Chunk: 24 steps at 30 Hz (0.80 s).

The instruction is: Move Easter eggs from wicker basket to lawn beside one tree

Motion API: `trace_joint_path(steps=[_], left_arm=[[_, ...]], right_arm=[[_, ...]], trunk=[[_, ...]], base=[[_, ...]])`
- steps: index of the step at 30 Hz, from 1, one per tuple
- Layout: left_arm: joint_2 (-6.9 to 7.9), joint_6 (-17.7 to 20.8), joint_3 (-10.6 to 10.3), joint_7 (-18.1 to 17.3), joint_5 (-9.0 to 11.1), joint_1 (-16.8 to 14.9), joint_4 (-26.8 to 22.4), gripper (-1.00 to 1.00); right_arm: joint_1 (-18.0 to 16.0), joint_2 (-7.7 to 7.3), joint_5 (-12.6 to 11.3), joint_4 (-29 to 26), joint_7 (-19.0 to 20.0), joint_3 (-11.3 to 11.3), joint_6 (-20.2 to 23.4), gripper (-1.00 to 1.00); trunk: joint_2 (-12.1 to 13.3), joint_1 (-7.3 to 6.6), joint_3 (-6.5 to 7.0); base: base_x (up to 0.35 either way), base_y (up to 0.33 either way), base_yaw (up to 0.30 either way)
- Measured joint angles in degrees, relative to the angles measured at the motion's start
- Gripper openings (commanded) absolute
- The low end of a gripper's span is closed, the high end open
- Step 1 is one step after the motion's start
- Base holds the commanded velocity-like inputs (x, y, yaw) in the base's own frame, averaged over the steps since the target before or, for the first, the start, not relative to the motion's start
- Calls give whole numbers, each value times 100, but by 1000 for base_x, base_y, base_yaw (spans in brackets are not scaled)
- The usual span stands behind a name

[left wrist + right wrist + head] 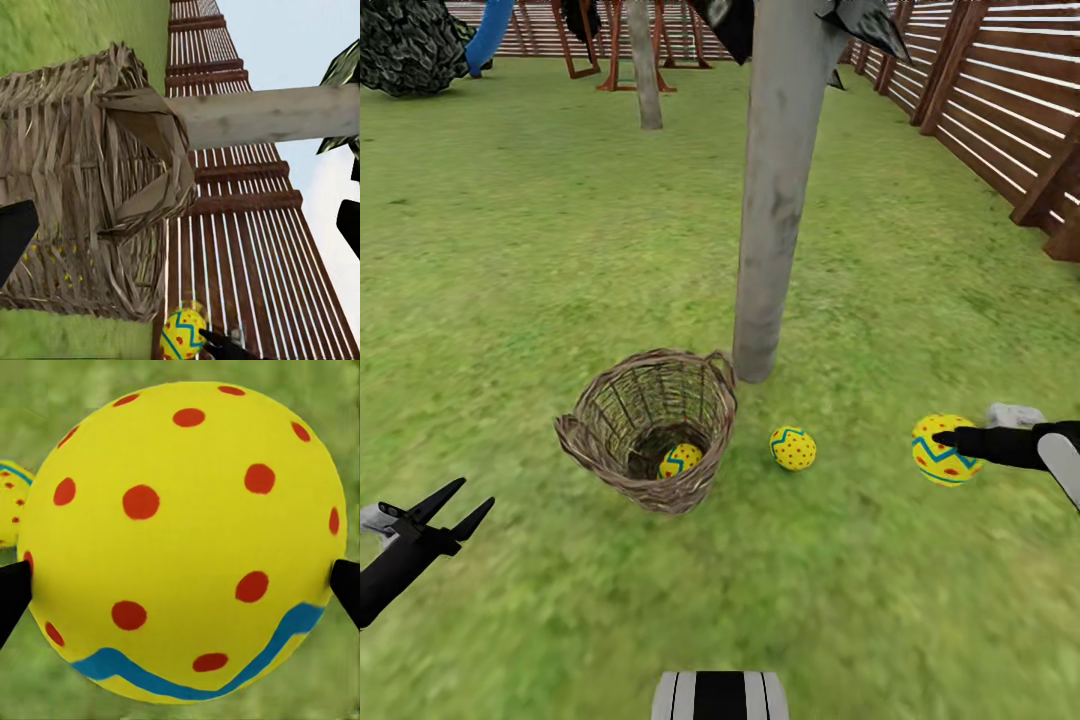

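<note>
The wicker basket [648, 428] stands on the lawn [540, 250] right by the pale trunk of the tree [775, 200]. One Easter egg [680, 460] lies in the basket's bottom. A second egg [793, 448] rests on the grass just right of the basket, near the trunk's foot. My right gripper [952, 446] is shut on the third egg [943, 450], held low at the right; in the right wrist view this egg [184, 540] sits between both fingertips [11, 600]. My left gripper [448, 512] is open, left of the basket [82, 187], holding nothing.
A brown slat fence [1000, 110] runs along the right side. Farther back stand another trunk [647, 70], a dark bush [410, 45] and a wooden play set with a blue slide [490, 35]. Open grass stretches left and in front of the basket.
</note>
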Motion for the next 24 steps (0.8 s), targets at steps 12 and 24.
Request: trace_joint_path(steps=[12,24], left_arm=[[0,0,-1,2,2,1,-7,100],[65,0,6,-25,-4,1,-66,100]], right_arm=[[-76,1921,2043,2025,-1110,22,-2684,-100],[-1650,3187,2943,4593,-1381,714,-3229,-100]], trunk=[[0,0,27],[0,-4,28]], base=[[0,0,-75],[218,0,0]])
